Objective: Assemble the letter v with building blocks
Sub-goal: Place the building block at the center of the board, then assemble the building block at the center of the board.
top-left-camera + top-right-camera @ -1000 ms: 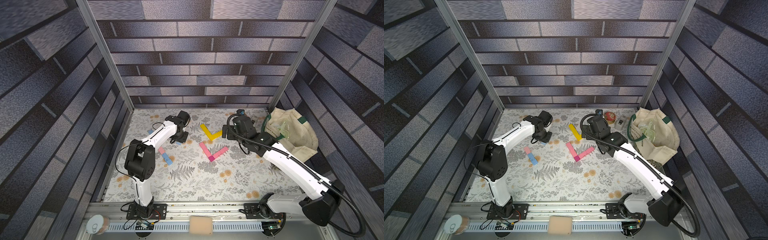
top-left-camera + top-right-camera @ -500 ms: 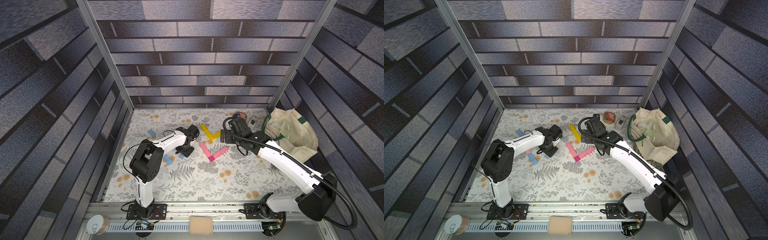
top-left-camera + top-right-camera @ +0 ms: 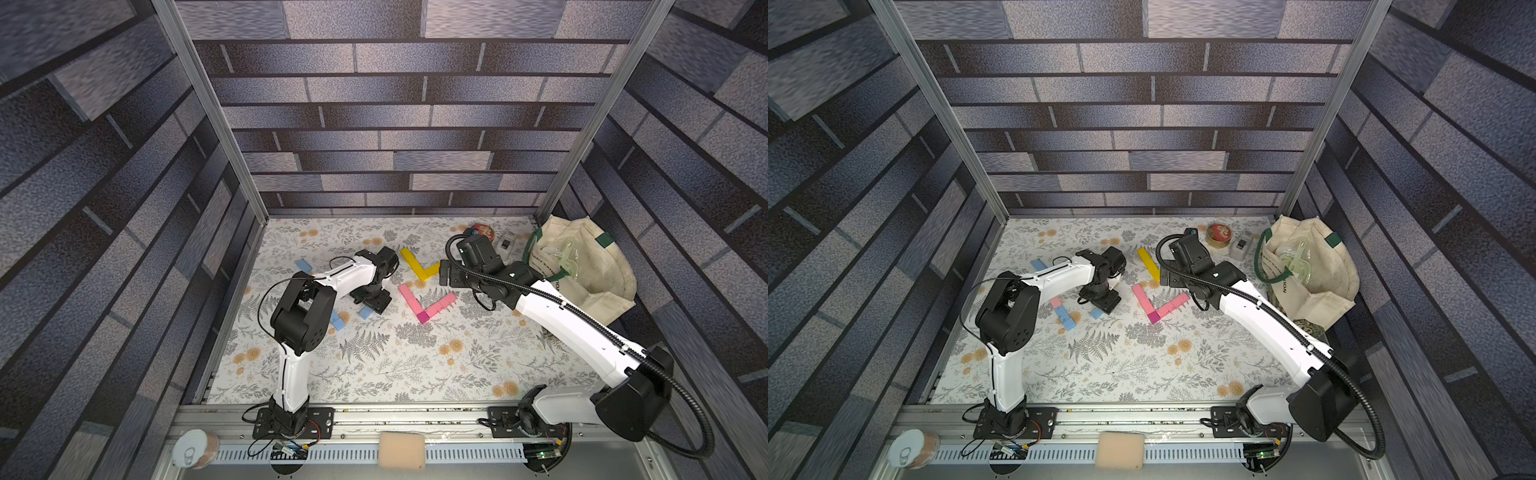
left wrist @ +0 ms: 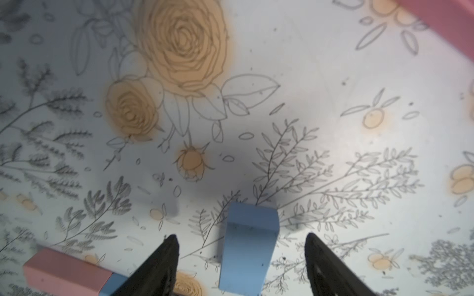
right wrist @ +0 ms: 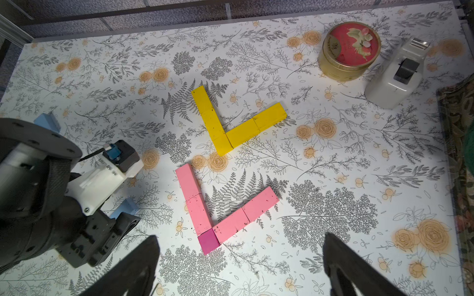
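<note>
Left hand (image 4: 240,235) open, straddling light blue block (image 4: 248,256) resting on bench (image 4: 320,64), near pink V (image 5: 230,223). Close the fingers on it and shift it left toward the nearest blue block; leave room for a blue V. Right hand (image 5: 240,237) open, empty.

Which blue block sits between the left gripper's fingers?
The light blue block lying inside the open left gripper, touching neither finger. The second blue block butts against a pink block; the third blue block lies alone farther back.
</note>
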You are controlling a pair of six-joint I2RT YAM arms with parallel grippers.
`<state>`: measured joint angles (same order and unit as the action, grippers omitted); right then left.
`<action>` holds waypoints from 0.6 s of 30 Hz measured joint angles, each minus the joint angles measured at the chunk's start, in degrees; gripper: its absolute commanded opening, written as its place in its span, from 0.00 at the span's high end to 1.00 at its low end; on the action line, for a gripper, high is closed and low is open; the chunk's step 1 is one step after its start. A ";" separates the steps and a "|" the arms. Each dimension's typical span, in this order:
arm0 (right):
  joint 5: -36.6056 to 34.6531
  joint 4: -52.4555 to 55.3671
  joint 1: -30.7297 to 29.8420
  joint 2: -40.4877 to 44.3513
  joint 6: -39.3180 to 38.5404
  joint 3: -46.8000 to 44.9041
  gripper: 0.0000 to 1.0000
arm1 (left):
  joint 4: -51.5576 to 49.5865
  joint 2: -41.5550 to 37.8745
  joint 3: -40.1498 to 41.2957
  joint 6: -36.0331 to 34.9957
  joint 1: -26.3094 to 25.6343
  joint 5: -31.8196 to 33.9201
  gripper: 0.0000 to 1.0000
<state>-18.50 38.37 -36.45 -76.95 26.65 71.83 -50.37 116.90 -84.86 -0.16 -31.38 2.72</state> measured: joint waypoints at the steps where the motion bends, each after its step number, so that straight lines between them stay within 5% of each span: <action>1: 0.00 0.00 0.00 0.28 0.17 0.00 0.00 | -0.52 0.68 -0.79 0.39 0.26 -1.03 0.36; 9: 0.22 -0.02 0.00 1.70 0.52 0.00 0.00 | -0.59 0.00 0.57 1.68 1.49 -2.19 0.43; 18: 2.01 -0.46 0.00 -0.13 1.05 0.07 0.00 | -1.70 -3.08 5.33 -0.81 1.31 6.84 0.61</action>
<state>-16.49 37.91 -36.45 -77.08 27.70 71.90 -52.07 113.82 -79.53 -0.97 -30.06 9.56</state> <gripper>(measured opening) 0.996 0.413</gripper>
